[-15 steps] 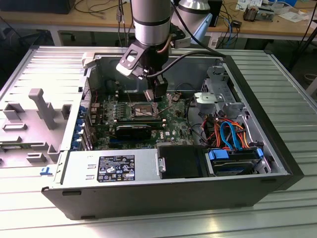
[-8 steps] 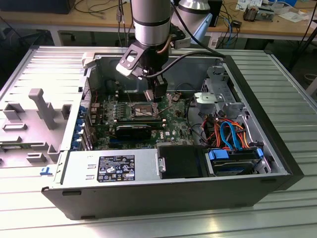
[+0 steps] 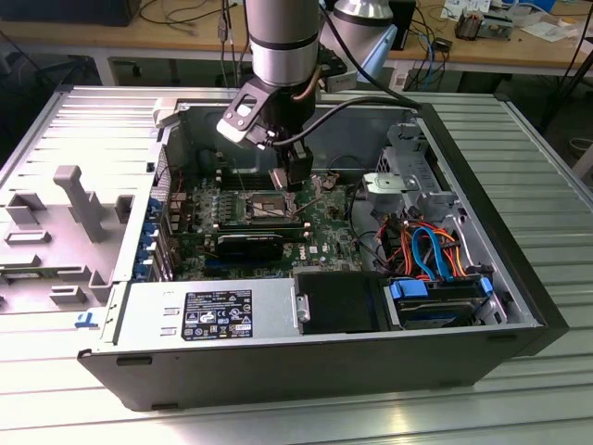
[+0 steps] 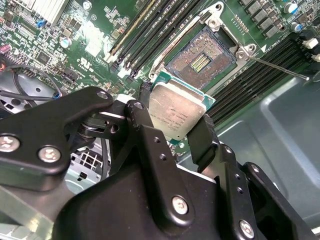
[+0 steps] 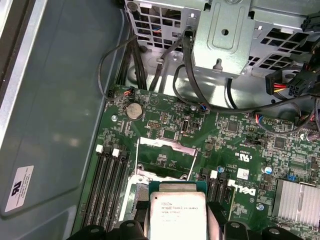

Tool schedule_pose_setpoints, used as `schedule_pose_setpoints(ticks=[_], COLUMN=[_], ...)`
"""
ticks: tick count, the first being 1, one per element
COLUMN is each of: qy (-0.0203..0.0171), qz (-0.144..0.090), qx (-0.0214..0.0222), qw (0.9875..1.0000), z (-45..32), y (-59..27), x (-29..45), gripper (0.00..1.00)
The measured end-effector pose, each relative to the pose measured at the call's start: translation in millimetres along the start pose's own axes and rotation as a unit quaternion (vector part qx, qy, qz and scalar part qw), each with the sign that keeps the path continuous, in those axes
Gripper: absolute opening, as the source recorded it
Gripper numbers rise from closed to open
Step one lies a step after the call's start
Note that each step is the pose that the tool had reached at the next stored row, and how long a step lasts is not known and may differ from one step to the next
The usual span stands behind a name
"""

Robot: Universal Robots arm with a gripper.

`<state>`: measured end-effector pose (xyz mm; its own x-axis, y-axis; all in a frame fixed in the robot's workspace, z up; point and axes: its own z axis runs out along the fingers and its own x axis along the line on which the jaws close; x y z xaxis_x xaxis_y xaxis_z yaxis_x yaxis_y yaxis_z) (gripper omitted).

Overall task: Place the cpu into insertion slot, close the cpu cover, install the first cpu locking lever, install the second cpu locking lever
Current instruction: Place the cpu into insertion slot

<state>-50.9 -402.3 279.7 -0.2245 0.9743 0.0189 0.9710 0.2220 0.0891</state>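
The pincer is clamped on the cpu, with one black finger on each side edge. It holds the chip flat with the shiny side up. I think that is so the chip can go down level and not tip. The cpu is in the air, not yet in its place.

Just under the pincer is the insertion slot. Its dark middle is bare, with nothing in it, so it looks ready for the chip. The chip looks a little off to one side of the slot and apart from it.

Just past the slot, the cpu cover stands up like an open lid, which keeps the way clear. A thin metal lever sticks out beside the slot. Long black memory slots run on both sides of the pincer.

All of this sits on the green board below the pincer. The board lies in the open computer case, along with coloured cables and a silver power box. The case rests on the ribbed tabletop.
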Motion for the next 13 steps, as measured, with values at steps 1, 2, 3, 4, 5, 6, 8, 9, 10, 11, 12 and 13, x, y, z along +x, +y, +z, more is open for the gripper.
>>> schedule_pose_setpoints(ticks=[1,2,3,4,5,6,8,9,10,11,12,13], qy=[0.0000,-0.0001,-0.0001,-0.0002,-0.0003,-0.0003,-0.0004,-0.0005,-0.0005,-0.0006,-0.0006,-0.0007], qz=[0.001,0.001,0.002,0.002,0.003,0.003,0.005,0.005,0.006,0.007,0.007,0.008], qx=[0.0000,0.0000,0.0000,0.0000,-0.0001,-0.0001,-0.0001,-0.0001,-0.0001,-0.0001,-0.0001,-0.0002], qw=[1.0000,1.0000,1.0000,1.0000,1.0000,1.0000,1.0000,1.0000,1.0000,1.0000,1.0000,1.0000], z=[0.1,0.2,0.3,0.4,0.5,0.6,0.8,1.0,1.0,1.1,1.3,1.4], y=[0.0,0.0,0.0,0.0,-0.1,-0.1,-0.1,-0.1,-0.1,-0.1,-0.1,-0.1], x=[0.0,0.0,0.0,0.0,0.0,0.0,0.0,0.0,0.0,0.0,0.0,0.0], gripper=[0.55,0.55,0.55,0.55,0.55,0.55,0.55,0.55,0.55,0.55,0.55,0.55])
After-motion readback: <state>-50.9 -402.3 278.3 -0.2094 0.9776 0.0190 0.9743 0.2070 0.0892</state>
